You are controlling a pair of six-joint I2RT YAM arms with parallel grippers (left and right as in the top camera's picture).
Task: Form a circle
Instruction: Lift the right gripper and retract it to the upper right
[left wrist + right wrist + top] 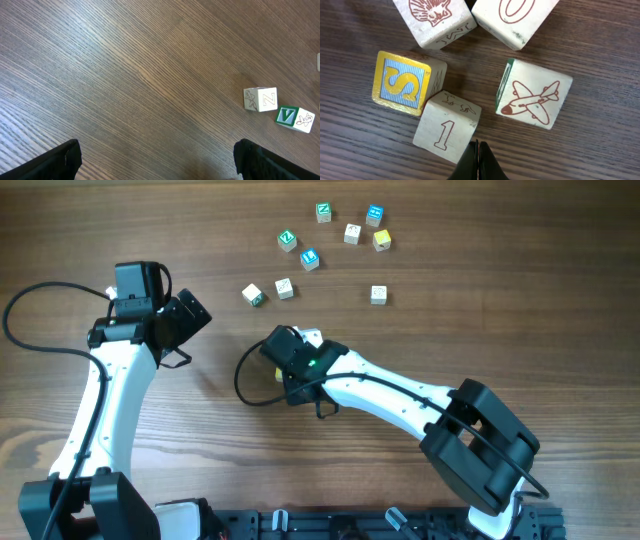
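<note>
- The left gripper [188,320] hovers over bare wood toward the left edge of the table [560,330]. Its jaws are spread wide and empty, and it seems to have no part in the step in hand.
- Just right of it, an N cube [260,98] and a green-faced V cube [293,116] sit side by side. They are loose and well apart from the ring.
- Near the middle of the table lies the circle [437,27]. The overhead view shows little of it because the arm above hides it, but the right wrist view shows five cubes set around a small patch of wood.
- The right gripper [477,160] is pinched shut and holds nothing. Its tips sit at the lower right corner of the 1 cube [447,127]; whether they touch it I cannot tell.
- The step looks like tidying the ring by nudging with the closed tips.
- The yellow S cube [402,82] touches the 1 cube, while the airplane cube [535,100] stands apart from it across the widest gap.
- The next move probably calls for a short, gentle push to even that spacing without knocking the neighbours.
- Further right, toward the far edge, more scattered cubes [352,233] lie clear of the ring.
</note>
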